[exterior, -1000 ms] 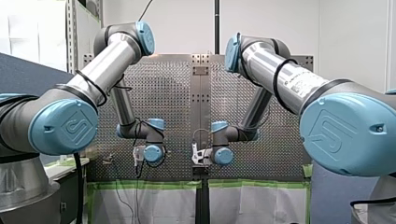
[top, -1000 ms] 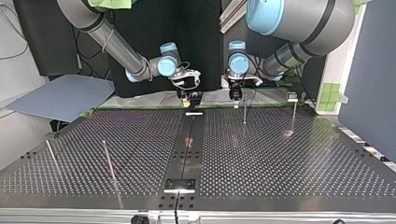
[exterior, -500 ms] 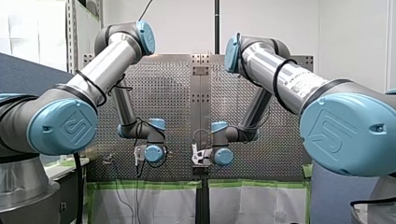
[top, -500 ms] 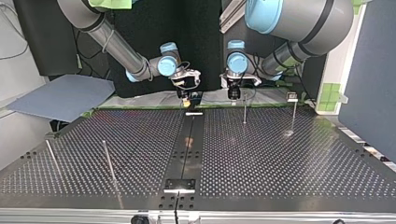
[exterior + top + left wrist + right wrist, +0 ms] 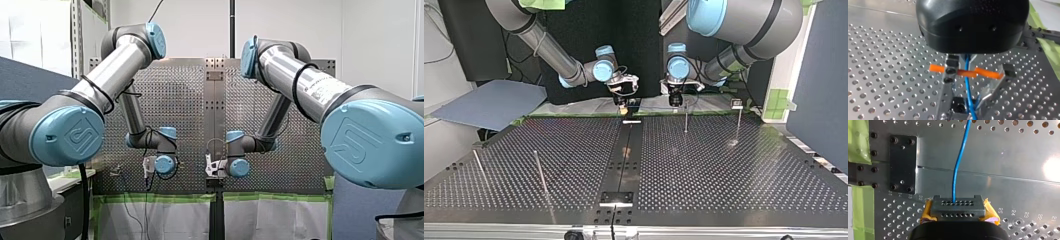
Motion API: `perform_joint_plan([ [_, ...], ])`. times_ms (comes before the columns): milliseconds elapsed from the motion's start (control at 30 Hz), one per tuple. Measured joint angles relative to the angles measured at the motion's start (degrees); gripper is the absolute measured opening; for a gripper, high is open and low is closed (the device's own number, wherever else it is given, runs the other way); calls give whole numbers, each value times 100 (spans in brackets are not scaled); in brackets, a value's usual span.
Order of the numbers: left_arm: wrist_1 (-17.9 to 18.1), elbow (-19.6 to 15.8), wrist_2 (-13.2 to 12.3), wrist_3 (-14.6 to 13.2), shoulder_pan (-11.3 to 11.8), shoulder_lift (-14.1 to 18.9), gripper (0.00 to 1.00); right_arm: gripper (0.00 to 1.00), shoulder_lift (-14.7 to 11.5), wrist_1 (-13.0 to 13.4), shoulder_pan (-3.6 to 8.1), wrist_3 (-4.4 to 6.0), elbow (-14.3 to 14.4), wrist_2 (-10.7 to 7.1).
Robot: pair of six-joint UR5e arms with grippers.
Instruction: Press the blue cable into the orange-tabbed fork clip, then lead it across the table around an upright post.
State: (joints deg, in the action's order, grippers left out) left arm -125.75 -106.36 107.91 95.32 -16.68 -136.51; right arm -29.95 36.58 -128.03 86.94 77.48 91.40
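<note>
In the left wrist view the blue cable [image 5: 968, 82] runs down between my left gripper's [image 5: 969, 106] metal fingers [image 5: 947, 95], which close in on it at their tips. The fork clip's orange tabs [image 5: 988, 73] cross just behind the cable. My right gripper [image 5: 957, 206], with yellow pads [image 5: 991, 213], is shut on a dark grey block with holes, from which the blue cable [image 5: 958, 167] leads away over the plate. In the top view both grippers hang at the table's far edge, my right gripper [image 5: 626, 102] at the left and my left gripper [image 5: 675, 101] at the right.
Upright posts stand on the perforated table [image 5: 724, 170]: one post [image 5: 685, 121] just in front of my left gripper, a taller post [image 5: 738, 122] further right, and two leaning posts [image 5: 540, 172] at the near left. A dark centre strip [image 5: 624, 165] runs across the table.
My left gripper has shifted very slightly at the table's far edge. My right arm has stayed where it was.
</note>
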Motion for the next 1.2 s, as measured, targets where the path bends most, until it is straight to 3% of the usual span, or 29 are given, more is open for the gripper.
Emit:
perform_joint_plan([
  [333,-76,13,69,-29,-15,5,2,0,1,-3,-2,-15,-8,3],
  [567,-186,21,79,-112,-74,14,2,0,-101,-84,14,-166,-16,50],
  [767,-260,35,84,-116,-114,37,2,0,-281,-273,2,-212,-18,79],
  [1200,-565,38,97,-90,-179,563,2,0,-550,-560,-19,-332,-10,122],
])
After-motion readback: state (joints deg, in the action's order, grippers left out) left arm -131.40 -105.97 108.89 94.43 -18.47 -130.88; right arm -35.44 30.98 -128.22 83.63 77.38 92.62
